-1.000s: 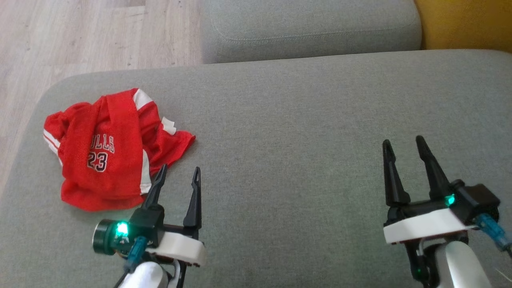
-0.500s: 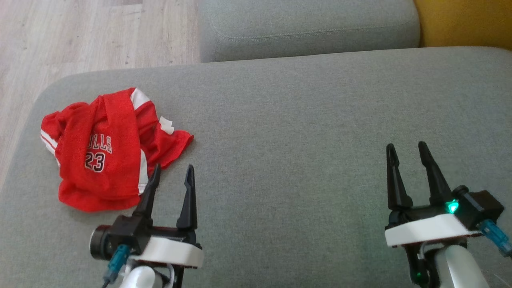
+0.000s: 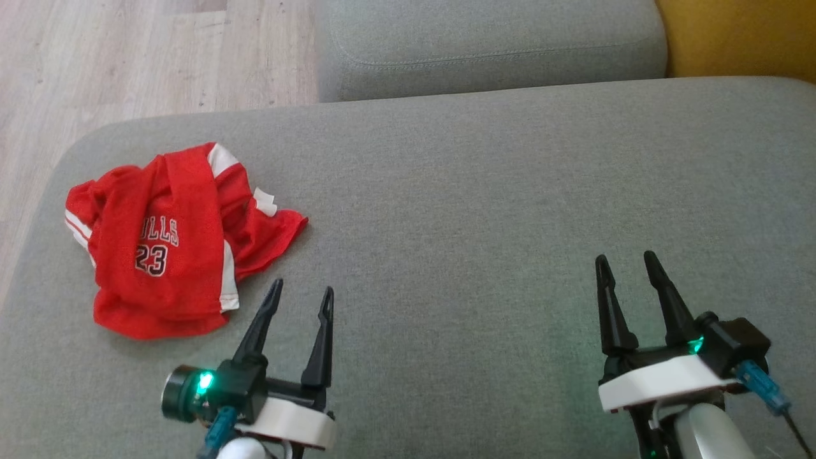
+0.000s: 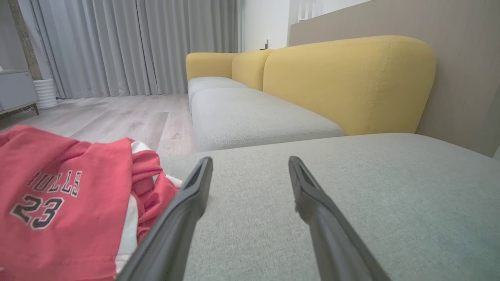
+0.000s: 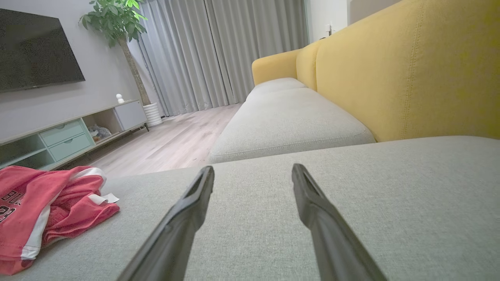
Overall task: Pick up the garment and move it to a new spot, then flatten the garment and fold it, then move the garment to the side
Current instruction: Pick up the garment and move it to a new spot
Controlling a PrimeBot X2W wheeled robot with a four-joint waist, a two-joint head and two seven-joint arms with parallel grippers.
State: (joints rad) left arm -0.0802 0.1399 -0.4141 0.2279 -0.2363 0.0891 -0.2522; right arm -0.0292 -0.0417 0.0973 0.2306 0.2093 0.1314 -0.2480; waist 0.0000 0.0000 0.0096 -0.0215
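Presently, three entries.

Item one: crumpled red mesh basketball jersey (image 3: 159, 242) with white trim and the number 23. It lies bunched at the left end of the broad grey fabric sofa cushion (image 3: 478, 191), near its rounded edge. It is neither flattened nor folded, so the pickup is judged not yet begun.

Item two: left gripper (image 3: 301, 288), two long dark fingers spread apart and empty. It is poised just beside the jersey's lower right edge, likely placed for a first pinch.

Item three: right gripper (image 3: 625, 256), fingers likewise parted and empty. It sits well apart from the cloth over bare cushion, probably held ready to take a second corner for spreading.
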